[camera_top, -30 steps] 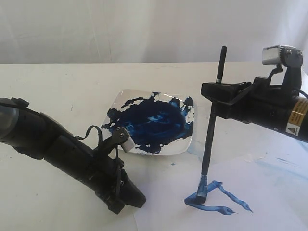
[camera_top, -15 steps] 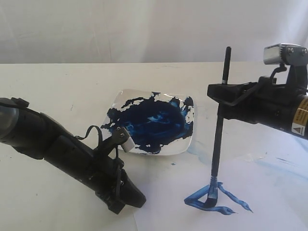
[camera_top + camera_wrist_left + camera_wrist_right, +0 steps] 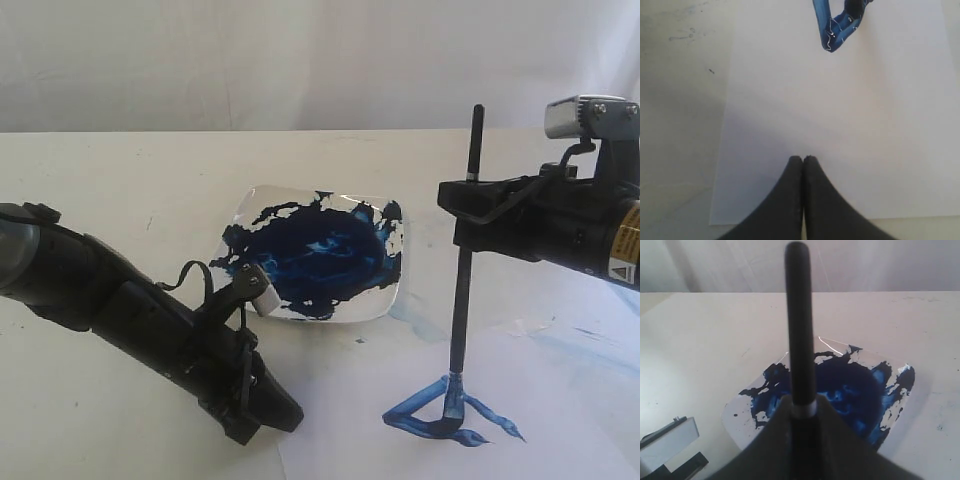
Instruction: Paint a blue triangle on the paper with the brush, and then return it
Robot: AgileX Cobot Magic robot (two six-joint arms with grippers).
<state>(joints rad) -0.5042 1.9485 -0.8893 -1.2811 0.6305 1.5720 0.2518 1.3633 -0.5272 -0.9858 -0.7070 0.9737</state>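
My right gripper (image 3: 465, 205) is shut on the brush (image 3: 463, 290) and holds its black handle upright. The blue-stained bristles press on the paper (image 3: 570, 410) at the lower stroke of the blue triangle (image 3: 440, 420). In the right wrist view the handle (image 3: 800, 340) rises between the fingers of that gripper (image 3: 804, 407). My left gripper (image 3: 285, 415) lies low by the paper's left edge, shut and holding nothing. The left wrist view shows it (image 3: 803, 158) over the paper (image 3: 840, 110), with one corner of the triangle (image 3: 832, 30) farther off.
A square plate (image 3: 243, 212) smeared with dark-blue paint sits behind the paper, between the two arms; its rim (image 3: 740, 417) shows in the right wrist view. Pale blue smears (image 3: 585, 345) mark the table under the right arm. A white backdrop closes the far side.
The right gripper carried the upright brush to the right, dragging the bristles from the triangle's left corner along its lower stroke. The left arm stayed still.
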